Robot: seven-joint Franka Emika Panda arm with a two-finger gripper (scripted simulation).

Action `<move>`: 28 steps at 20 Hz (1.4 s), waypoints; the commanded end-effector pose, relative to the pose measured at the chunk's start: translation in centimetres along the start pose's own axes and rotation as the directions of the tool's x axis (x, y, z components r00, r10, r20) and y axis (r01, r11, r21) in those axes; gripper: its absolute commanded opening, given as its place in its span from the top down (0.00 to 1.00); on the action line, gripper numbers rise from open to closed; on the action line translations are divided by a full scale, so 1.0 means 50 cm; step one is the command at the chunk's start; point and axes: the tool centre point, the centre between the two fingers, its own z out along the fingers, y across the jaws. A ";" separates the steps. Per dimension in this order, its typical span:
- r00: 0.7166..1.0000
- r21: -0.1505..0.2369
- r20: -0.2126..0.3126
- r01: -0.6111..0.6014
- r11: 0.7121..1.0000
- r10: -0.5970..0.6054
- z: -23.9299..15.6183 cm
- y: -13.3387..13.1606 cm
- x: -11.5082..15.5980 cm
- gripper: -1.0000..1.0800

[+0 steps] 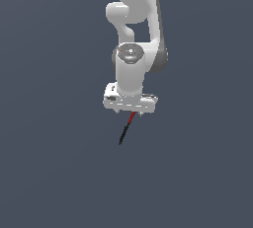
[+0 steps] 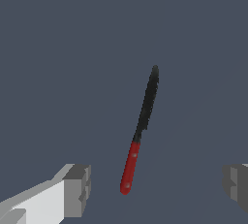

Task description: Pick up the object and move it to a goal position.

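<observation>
Pincer (image 2: pixel 157 184) wide open, fingers (image 2: pixel 77 189) spread far apart, nothing between the pads yet. The stick (image 2: pixel 140 131) lies on the grey surface (image 2: pixel 58 48) below. Its red handle end sits nearest, in the gap between the fingers and closer to one; the black length runs away from the pincer, roughly across the closing line. From the exterior view, the stick (image 1: pixel 126 129) pokes out just beneath the pincer (image 1: pixel 129 109). Looks like a descent is due, closing on the red section.
</observation>
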 end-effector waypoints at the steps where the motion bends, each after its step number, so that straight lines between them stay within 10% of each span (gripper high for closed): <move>1: 0.999 0.002 -0.001 -0.054 0.999 0.054 0.036 0.002 0.000 0.04; 28: 0.967 0.004 -0.008 -0.256 0.967 0.256 0.231 0.015 -0.009 0.04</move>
